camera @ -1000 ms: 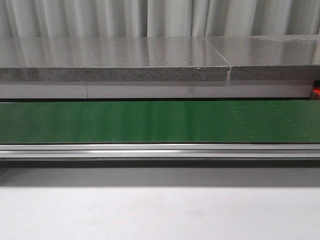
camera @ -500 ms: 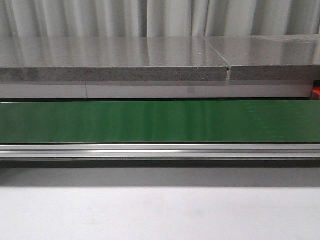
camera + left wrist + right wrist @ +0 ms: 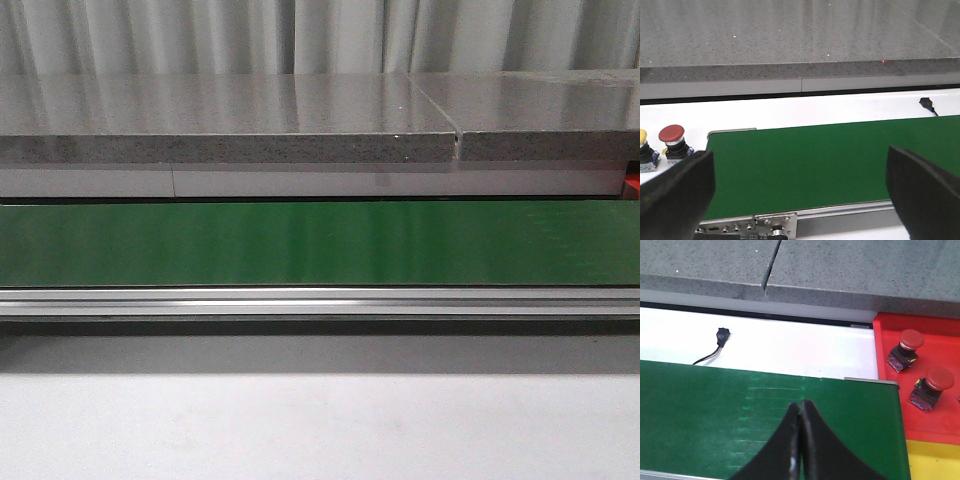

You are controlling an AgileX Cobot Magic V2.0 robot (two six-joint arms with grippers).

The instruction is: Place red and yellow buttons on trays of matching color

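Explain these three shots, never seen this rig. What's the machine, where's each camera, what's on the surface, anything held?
It is a two-armed robot sorting push buttons by colour. The front view looks forward over a green conveyor belt, bare here, with a grey stone counter behind; neither arm shows.

The other two cameras sit on the wrists. The left gripper is open, its dark fingers wide apart over the belt, holding nothing. Past the belt's end stand a red button and a yellow button, waiting.

The right gripper is shut and empty. Beside its end of the belt lies a red tray holding two red buttons. Next to it is a yellow tray, as far as visible empty.
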